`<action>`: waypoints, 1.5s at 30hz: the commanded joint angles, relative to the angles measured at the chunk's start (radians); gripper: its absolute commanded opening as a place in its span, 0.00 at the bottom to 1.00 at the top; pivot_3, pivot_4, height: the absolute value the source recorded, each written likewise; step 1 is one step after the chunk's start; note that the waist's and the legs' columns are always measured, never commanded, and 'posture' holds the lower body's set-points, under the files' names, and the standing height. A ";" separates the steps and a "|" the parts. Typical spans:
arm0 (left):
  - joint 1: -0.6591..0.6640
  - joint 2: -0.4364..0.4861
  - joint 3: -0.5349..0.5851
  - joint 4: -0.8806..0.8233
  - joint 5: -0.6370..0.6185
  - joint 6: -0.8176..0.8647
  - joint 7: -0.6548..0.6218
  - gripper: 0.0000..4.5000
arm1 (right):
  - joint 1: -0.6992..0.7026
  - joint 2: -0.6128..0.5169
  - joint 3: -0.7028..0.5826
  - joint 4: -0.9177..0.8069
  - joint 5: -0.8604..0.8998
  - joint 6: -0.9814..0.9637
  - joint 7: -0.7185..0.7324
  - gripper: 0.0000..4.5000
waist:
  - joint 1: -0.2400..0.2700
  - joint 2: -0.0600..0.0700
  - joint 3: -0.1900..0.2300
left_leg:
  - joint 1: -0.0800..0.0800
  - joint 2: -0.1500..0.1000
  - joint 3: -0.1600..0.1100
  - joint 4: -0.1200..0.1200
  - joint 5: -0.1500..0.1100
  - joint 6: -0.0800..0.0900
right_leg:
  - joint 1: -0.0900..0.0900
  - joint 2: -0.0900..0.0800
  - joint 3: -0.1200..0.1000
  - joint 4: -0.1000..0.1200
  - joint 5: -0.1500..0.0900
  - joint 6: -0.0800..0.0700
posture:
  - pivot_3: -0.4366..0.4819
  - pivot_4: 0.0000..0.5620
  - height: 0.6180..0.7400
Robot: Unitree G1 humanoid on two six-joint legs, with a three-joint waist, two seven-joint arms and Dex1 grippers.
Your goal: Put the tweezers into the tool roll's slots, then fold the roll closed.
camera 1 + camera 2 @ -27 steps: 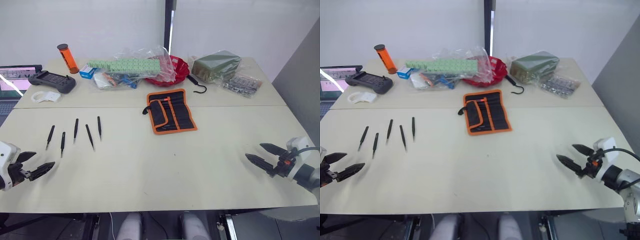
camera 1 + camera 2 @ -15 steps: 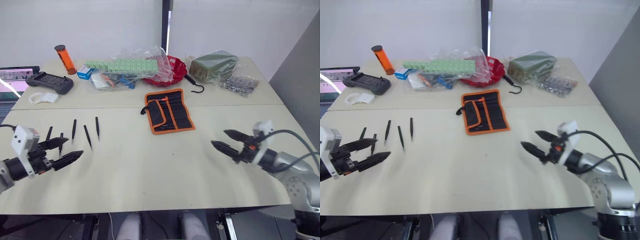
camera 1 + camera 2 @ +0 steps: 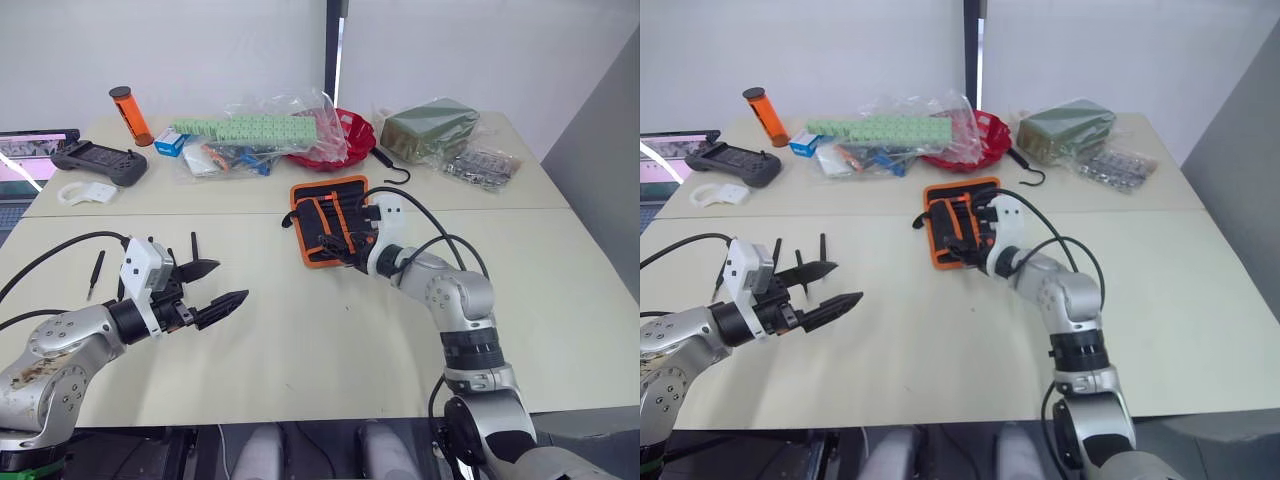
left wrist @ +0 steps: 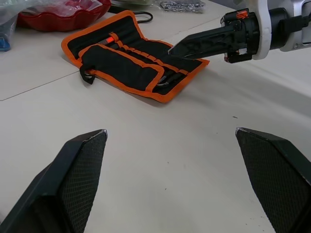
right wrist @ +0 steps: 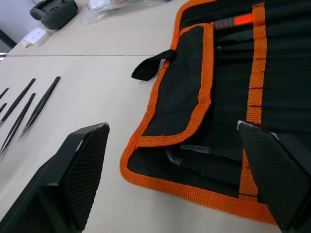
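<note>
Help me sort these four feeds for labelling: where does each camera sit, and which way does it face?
Left and right eye views: on the head, looking forward and down over the table; both arms show, left gripper open, right gripper at the tool roll.
Left wrist view: on the left wrist, looking across the table to the tool roll and the right gripper; its own fingers spread.
Right wrist view: on the right wrist, close over the tool roll's slots, tweezers beyond.
All views share the tool roll.

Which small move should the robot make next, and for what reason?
Probably swing the left gripper back to the tweezers and pick one. All lie loose on the table, its fingers are open and empty, and the tool roll lies open.
</note>
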 commanded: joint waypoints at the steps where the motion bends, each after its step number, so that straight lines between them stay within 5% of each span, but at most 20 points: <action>1: -0.001 -0.008 0.021 -0.012 0.027 -0.045 0.020 1.00 | -0.022 0.038 -0.022 0.010 0.004 -0.038 0.005 0.99 | -0.002 0.000 0.000 | 0.000 0.000 0.000 0.000 0.000 0.000 | 0.000 0.000 0.000 0.000 0.000 0.000 | 0.48 0.27 1.00; 18: 0.024 -0.021 0.025 -0.012 0.061 -0.106 0.015 1.00 | -0.124 0.173 -0.096 0.316 -0.012 -0.200 0.020 0.99 | -0.006 0.000 0.000 | 0.000 0.000 0.000 0.000 0.000 0.000 | 0.000 0.000 0.000 0.000 0.000 0.000 | 0.48 0.27 1.00; 31: 0.033 -0.024 0.041 0.002 0.077 -0.163 -0.007 1.00 | -0.118 0.180 -0.119 0.340 -0.011 -0.233 0.050 0.03 | -0.007 0.000 0.000 | 0.000 0.001 0.000 -0.001 0.000 0.000 | 0.000 0.000 0.000 0.000 0.000 0.000 | 0.48 0.27 1.00; 39: 0.016 -0.028 0.011 0.033 0.104 -0.188 -0.017 1.00 | -0.121 0.135 -0.135 0.255 0.054 -0.124 0.115 0.00 | -0.006 0.001 0.000 | 0.000 0.000 0.000 -0.001 0.000 0.000 | 0.000 0.000 0.000 0.000 0.000 0.000 | 0.48 0.27 1.00; 45: 0.013 -0.031 -0.014 0.051 0.122 -0.219 -0.035 1.00 | -0.046 0.021 0.079 0.053 0.026 0.007 0.269 0.00 | -0.007 0.001 0.000 | 0.000 0.001 0.000 -0.002 0.000 0.000 | 0.000 0.001 0.000 0.000 0.000 0.000 | 0.48 0.27 1.00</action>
